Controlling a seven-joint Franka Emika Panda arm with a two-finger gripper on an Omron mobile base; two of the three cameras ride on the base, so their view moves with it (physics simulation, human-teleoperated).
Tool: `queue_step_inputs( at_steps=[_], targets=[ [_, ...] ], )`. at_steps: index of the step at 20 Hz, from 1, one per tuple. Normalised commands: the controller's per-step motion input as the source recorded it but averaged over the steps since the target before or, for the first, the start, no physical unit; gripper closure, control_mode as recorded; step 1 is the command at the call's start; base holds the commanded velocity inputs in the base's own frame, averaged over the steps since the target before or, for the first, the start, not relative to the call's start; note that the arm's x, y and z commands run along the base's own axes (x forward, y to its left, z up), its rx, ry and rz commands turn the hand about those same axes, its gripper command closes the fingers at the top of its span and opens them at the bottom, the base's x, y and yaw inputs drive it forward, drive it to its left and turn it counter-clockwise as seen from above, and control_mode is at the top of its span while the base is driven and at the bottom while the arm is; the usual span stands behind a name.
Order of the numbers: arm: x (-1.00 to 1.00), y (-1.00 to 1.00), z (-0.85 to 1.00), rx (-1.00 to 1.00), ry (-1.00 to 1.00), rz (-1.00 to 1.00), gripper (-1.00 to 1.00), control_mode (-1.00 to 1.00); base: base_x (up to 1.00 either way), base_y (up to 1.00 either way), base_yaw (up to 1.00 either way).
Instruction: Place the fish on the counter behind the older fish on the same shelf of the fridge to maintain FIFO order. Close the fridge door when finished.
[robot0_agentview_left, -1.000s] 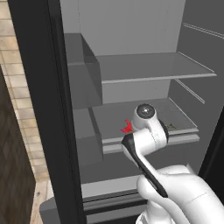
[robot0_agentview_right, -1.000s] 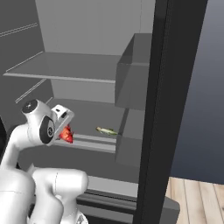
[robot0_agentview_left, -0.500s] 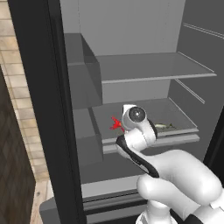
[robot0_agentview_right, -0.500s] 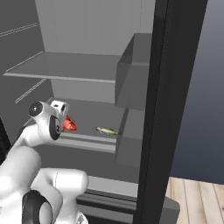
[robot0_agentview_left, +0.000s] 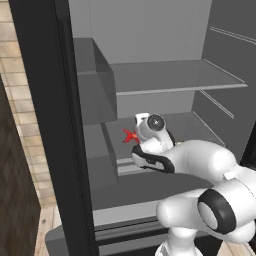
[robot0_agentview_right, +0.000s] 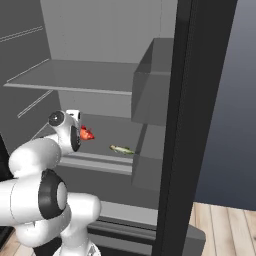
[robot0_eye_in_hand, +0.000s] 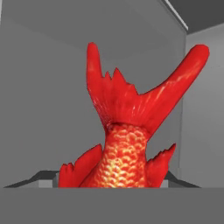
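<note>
The bright red-orange fish (robot0_eye_in_hand: 124, 144) at the hand view's centre looks scaly and glossy, its forked tail ribbed. The black fridge (robot0_agentview_left: 60, 100) has smooth matt grey plastic-like inner walls. Pale wooden floor planks (robot0_agentview_right: 220, 225) show grain at lower right.

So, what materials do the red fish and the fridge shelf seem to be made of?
The fish looks like glossy, scaly skin: fine orange-red scales and ridged tail fins. The shelf looks like smooth matte grey plastic or painted metal; its flat, even surface leaves that open.
</note>
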Motion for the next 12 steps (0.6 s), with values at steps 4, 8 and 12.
queue_step_inputs(
  at_steps=[4, 8, 12],
  targets=[
    [0.36, 0.0, -0.08, -0.04, -0.02, 0.01, 1.0, -1.0, 0.0, 0.0, 0.0],
    [0.4, 0.19, -0.01, -0.01, -0.06, 0.0, 1.0, -1.0, 0.0, 0.0, 0.0],
    [0.49, 0.21, 0.0, -0.02, -0.01, 0.0, 1.0, -1.0, 0.0, 0.0, 0.0]
  ],
)
